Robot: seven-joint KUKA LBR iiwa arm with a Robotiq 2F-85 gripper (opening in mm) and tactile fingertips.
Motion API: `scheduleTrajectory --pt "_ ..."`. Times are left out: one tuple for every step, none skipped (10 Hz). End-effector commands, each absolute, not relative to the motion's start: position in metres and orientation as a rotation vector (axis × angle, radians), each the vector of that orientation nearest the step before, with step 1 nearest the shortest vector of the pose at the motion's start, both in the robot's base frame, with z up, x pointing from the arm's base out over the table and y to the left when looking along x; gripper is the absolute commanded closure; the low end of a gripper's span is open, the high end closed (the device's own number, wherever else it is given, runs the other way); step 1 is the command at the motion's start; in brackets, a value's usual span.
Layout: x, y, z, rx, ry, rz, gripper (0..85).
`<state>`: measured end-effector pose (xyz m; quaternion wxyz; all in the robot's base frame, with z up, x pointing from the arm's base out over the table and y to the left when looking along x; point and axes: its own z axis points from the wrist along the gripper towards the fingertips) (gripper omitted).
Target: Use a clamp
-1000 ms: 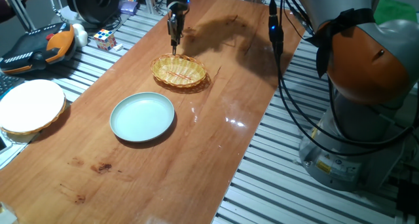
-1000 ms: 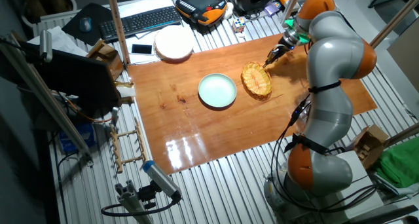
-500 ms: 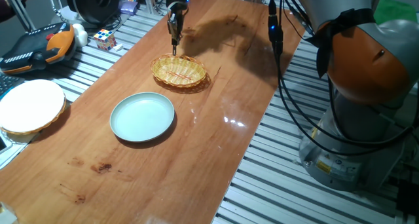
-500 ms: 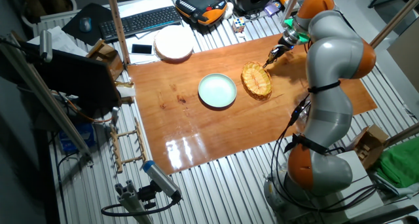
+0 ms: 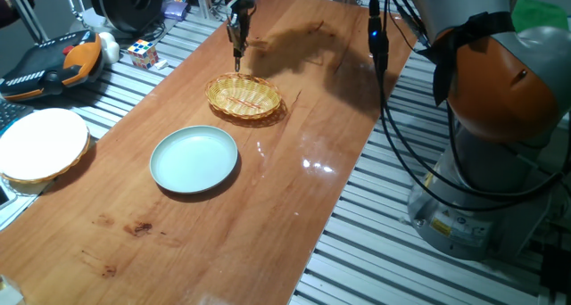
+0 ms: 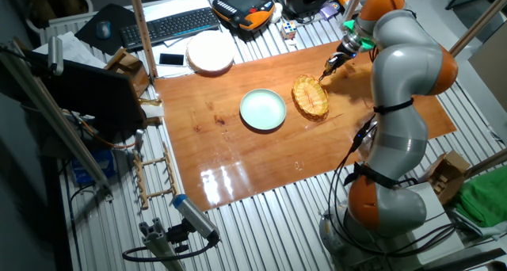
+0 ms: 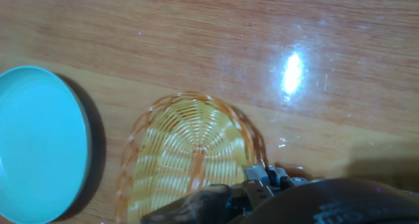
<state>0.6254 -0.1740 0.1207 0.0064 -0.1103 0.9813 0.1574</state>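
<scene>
My black gripper hangs over the far rim of the wicker basket, with its jaws closed. The slim dark-grey fingers point down, holding nothing, their tips just above the basket's edge. In the other fixed view the gripper is at the basket's far end. In the hand view the blurred fingers fill the bottom edge, a small metallic piece of the gripper shows at their tip, and the basket lies just below.
A light-blue plate lies on the wooden table beside the basket, also in the hand view. A white round lidded basket, a puzzle cube and an orange-black pendant sit off the table's left. Black cables hang near the robot base.
The empty gripper has risen very slightly over the basket's far rim. Nothing else has moved.
</scene>
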Motion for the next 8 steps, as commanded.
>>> scheduleTrajectory --pt "0.625 -0.170 0.125 -0.336 3.075 0.479 84.3" --pt "0.623 -0.163 0.132 -0.311 3.088 0.454 84.3" --pt "0.622 -0.157 0.138 -0.292 3.095 0.436 84.3" --pt "0.621 -0.151 0.142 -0.272 3.102 0.429 84.3" --pt "0.620 -0.145 0.144 -0.246 3.106 0.427 84.3" --pt "0.620 -0.138 0.146 -0.216 3.109 0.422 84.3" --pt "0.619 -0.131 0.147 -0.187 3.110 0.422 84.3" --pt "0.619 -0.125 0.149 -0.165 3.111 0.421 84.3"
